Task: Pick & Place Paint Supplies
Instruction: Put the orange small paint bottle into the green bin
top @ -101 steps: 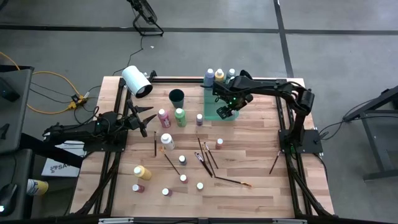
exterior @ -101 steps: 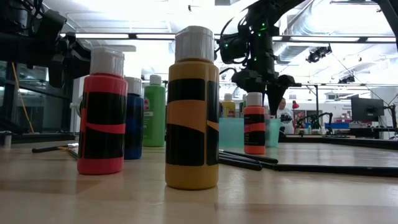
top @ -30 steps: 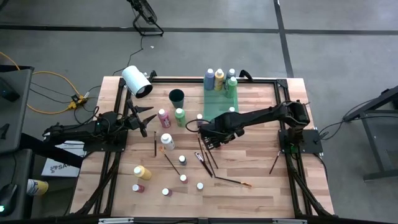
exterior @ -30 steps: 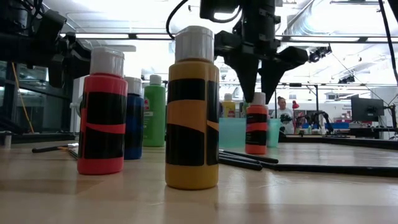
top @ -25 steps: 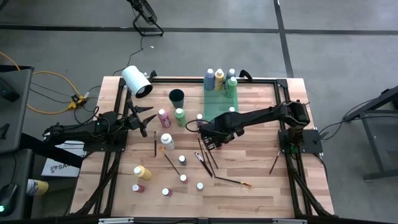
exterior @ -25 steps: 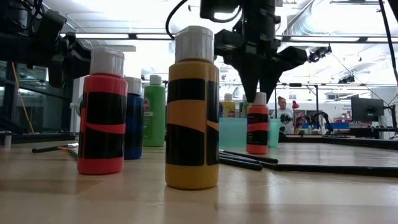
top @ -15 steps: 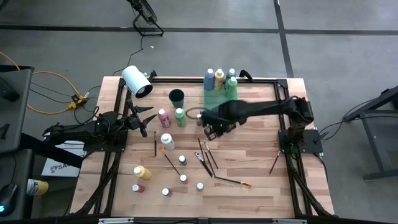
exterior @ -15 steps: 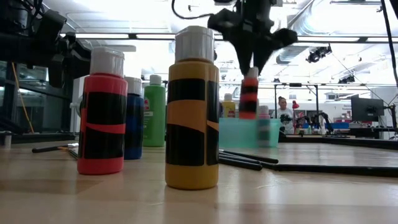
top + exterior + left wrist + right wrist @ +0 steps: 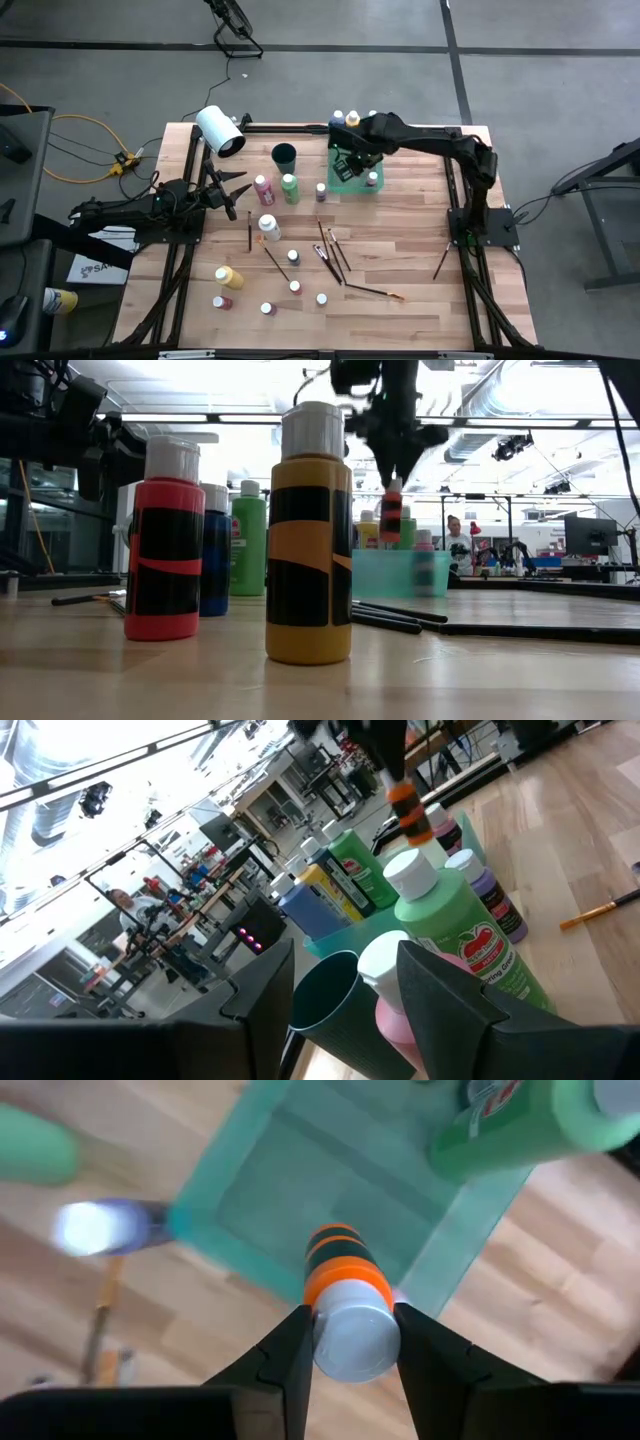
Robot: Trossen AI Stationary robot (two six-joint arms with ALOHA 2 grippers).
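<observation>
My right gripper [image 9: 391, 480] hangs above the translucent green tray [image 9: 345, 185] at the table's far middle, shut on a small orange-and-black paint bottle [image 9: 390, 518]. Inside the tray stand a green bottle [image 9: 510, 1120] and other bottles [image 9: 345, 120] along its far wall, upright on their bases. My left gripper [image 9: 235, 195] waits open at the table's left, just left of the pink bottle [image 9: 262, 188] and green bottle [image 9: 289, 187]. More bottles and dark-handled brushes [image 9: 330, 255] lie on the near half of the table. My right gripper pinches the orange bottle's white cap [image 9: 350, 1342] between its two fingers [image 9: 290, 1350], which come from above and point down. The bottle hangs roughly upright below the fingers, lifted clear, its base above the tray's floor [image 9: 290, 1190].
A large white roll [image 9: 220, 130] lies at the far left corner and a dark cup [image 9: 284, 155] stands beside the tray. A lilac bottle [image 9: 321, 191] stands just near the tray's left corner. A yellow bottle [image 9: 308, 540] and a red bottle [image 9: 163, 550] stand close to the near edge.
My right gripper has shut on the orange bottle's cap, lifted the bottle off the table's middle, and carried it up and toward the far edge until it hangs over the green tray. The bottle has stayed about upright.
</observation>
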